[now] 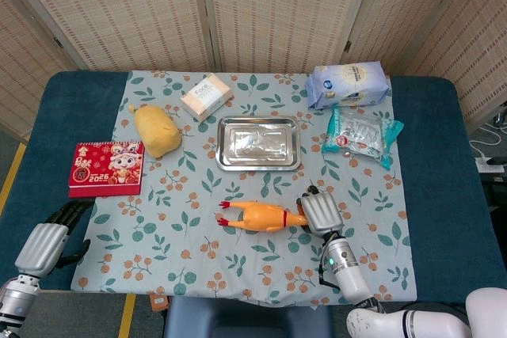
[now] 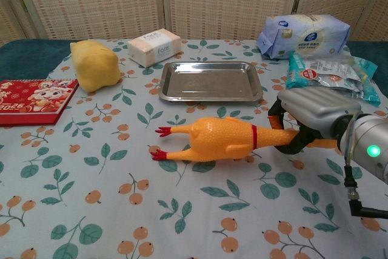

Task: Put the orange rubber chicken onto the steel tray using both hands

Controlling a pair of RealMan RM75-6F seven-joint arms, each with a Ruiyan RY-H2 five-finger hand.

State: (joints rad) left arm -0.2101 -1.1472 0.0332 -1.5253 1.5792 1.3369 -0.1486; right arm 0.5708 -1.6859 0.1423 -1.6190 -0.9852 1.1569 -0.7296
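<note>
1. Head view: left hand (image 1: 49,237) at table's near-left edge, off the floral cloth (image 1: 190,251), fingers slightly curled & apart, holding nothing.
2. Red 2026 calendar (image 1: 106,167) on cloth's left edge; yellow plush toy (image 1: 156,130) just behind-right of it.
3. Tissue box (image 1: 206,96) at back, left of centre.
4. Steel tray (image 1: 258,143) mid-table, nothing in it.
5. Orange rubber chicken (image 1: 259,215) in front of tray, apart from it, red feet pointing left; chest view shows it lying on cloth.
6. Right hand (image 1: 321,212) wrapped round chicken's neck end, fingers clamped on it.
7. Blue wipes pack (image 1: 348,83) & teal snack bag (image 1: 361,134) at back right.
</note>
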